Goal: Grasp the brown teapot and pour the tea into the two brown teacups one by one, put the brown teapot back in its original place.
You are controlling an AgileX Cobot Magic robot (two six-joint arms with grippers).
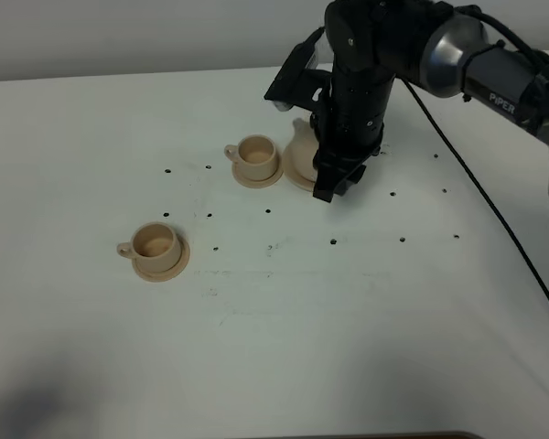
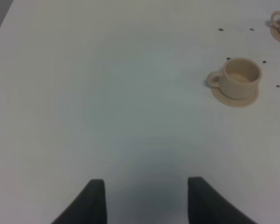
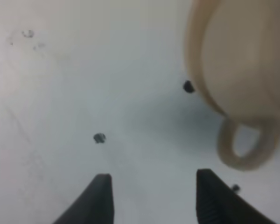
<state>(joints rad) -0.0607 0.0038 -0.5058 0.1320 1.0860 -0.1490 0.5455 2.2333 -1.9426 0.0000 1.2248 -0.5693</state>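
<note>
Finding 1, right side: my right gripper (image 3: 154,200) has its jaws spread wide with nothing between them. It hangs low over the table (image 1: 348,347), right beside the brown teapot (image 3: 242,60). The teapot's loop handle (image 3: 245,144) lies just off one of my fingertips (image 3: 214,198), and no contact is visible.

Finding 2, teapot: it sits on its wide saucer (image 1: 297,178). From the high camera my right arm hides most of it, so only one tan edge of the pot and the saucer rim show. The wrist view is blurred at this range.

Finding 3, cups: the nearer teacup (image 1: 255,157) stands upright just beside the teapot, on the side away from my arm. The farther teacup (image 1: 156,242) stands upright well apart from the teapot, farther out on that same side.

Finding 4, left side: my left gripper (image 2: 144,203) also has its jaws parted and empty. It is over bare tabletop, well apart from the teapot.
</note>
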